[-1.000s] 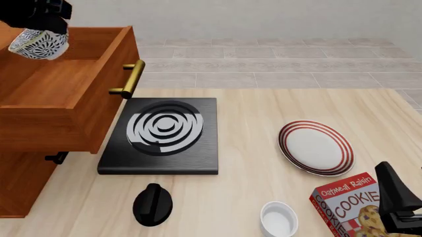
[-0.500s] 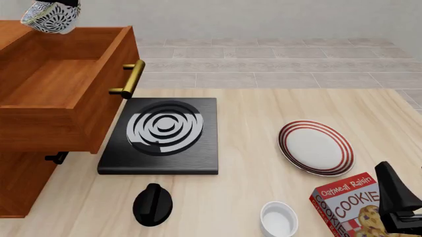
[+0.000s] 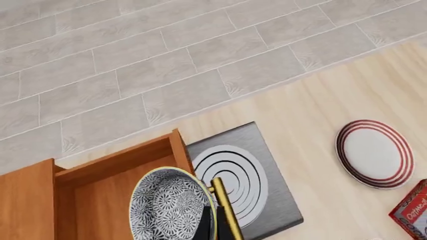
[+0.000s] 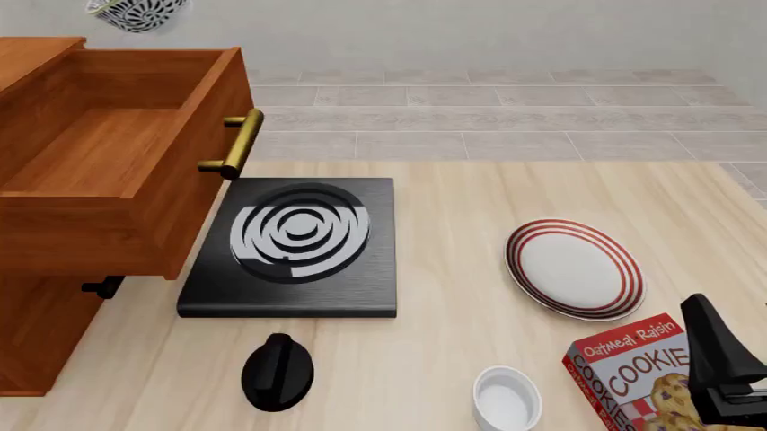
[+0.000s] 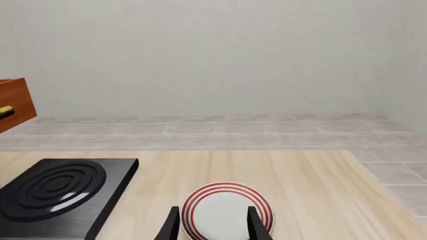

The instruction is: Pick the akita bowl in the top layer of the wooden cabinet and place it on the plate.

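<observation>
Nearest me, my right gripper (image 5: 211, 225) sits low at the table's (image 4: 480, 206) near edge with its fingers spread and nothing between them, beside the cookie box (image 4: 635, 373) and white cup (image 4: 506, 400). The plate (image 4: 574, 268) lies just ahead, bare wood all round it. Left of the stove (image 4: 296, 244), the top drawer (image 4: 114, 171) stands pulled out. High above it, my left gripper (image 3: 215, 226), mostly cut off, clamps the bowl (image 3: 172, 205); in front view only the bowl's underside shows.

Open table (image 4: 480, 197) between stove (image 4: 294, 247) and plate (image 4: 573, 268).
</observation>
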Tool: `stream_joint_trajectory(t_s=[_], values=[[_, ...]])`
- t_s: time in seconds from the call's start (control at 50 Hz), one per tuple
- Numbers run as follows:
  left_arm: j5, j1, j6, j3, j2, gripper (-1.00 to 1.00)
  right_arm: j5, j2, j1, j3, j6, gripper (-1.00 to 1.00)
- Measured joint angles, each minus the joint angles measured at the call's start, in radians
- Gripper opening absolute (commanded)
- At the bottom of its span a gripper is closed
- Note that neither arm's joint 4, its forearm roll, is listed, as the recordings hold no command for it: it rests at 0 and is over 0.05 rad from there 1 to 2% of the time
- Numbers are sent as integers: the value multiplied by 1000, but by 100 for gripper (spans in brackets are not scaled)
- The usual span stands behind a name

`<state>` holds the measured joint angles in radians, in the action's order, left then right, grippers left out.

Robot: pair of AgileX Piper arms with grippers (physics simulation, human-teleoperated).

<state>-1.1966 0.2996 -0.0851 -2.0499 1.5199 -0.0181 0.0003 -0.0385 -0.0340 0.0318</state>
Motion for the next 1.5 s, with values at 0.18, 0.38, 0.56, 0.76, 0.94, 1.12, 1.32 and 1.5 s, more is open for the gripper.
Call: stream_joint_trajectory(t_s=[0.18, 0.38, 0.56, 0.76, 0.94, 1.12, 1.32, 1.5], values=[[5, 30, -10, -11, 11, -100, -2, 0, -3, 1, -5, 100], [6, 67, -21, -35, 28, -100, -4, 0, -7, 1, -10, 100], [1, 106, -29, -66, 48, -100, -5, 0, -8, 1, -14, 100], [2, 154, -32, -93, 74, -100, -6, 0, -7, 0, -15, 100], [5, 190, -29, -113, 98, -100, -6, 0, -5, 0, -14, 100], [2, 224, -25, -141, 122, -100, -5, 0, -4, -1, -13, 100], [2, 267, -13, -172, 153, -100, -6, 0, -3, -2, -13, 100], [17, 297, 1, -177, 177, -100, -6, 0, -2, -3, -13, 100]])
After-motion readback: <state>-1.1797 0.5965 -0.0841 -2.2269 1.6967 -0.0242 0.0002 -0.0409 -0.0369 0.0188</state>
